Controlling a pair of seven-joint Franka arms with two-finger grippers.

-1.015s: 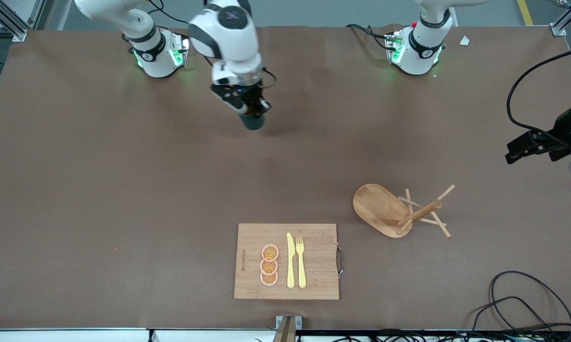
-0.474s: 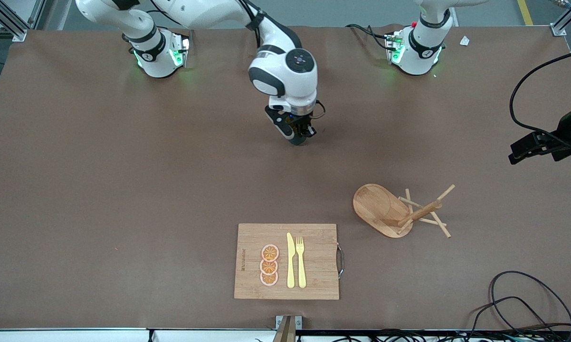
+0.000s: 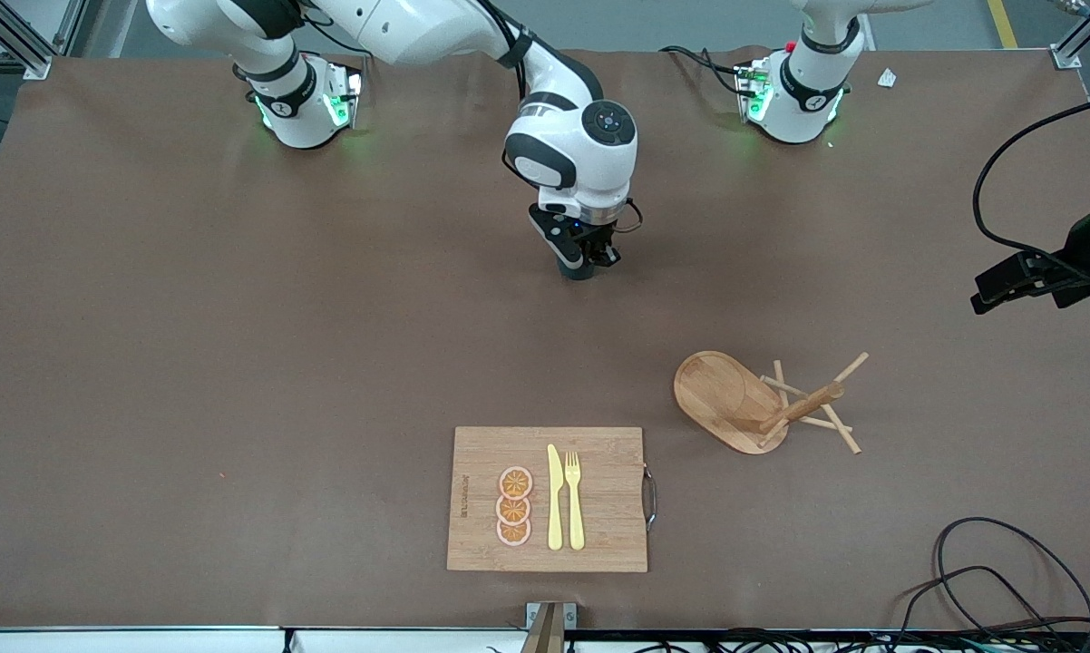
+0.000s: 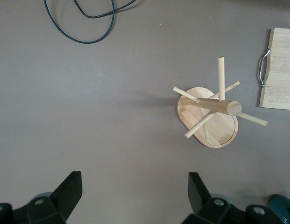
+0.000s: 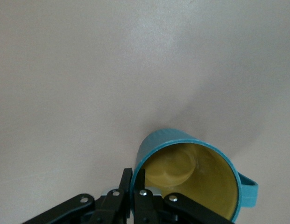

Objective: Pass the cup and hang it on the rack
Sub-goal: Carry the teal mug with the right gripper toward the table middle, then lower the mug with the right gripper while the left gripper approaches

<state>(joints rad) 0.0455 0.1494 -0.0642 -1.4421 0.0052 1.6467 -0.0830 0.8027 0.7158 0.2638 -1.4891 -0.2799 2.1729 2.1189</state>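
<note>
The cup (image 5: 191,179) is teal and ribbed with a yellowish inside and a loop handle (image 5: 250,189). My right gripper (image 5: 137,179) is shut on its rim, one finger inside and one outside. In the front view this gripper (image 3: 586,261) holds the cup (image 3: 581,270) low over the table, midway between the two bases, and hides most of it. The rack (image 3: 735,399) stands nearer the front camera, toward the left arm's end; it also shows in the left wrist view (image 4: 210,116). My left gripper (image 3: 985,292) is open and empty (image 4: 134,196), high over the table's left-arm end.
A bamboo cutting board (image 3: 599,499) with a yellow knife (image 3: 555,499), a fork (image 3: 574,499) and orange slices (image 3: 514,506) lies near the front edge. Black cables (image 3: 1007,571) lie at the front corner by the left arm's end.
My right gripper has carried the cup from near its own base toward the table's middle and lower down. The left arm has barely moved.
</note>
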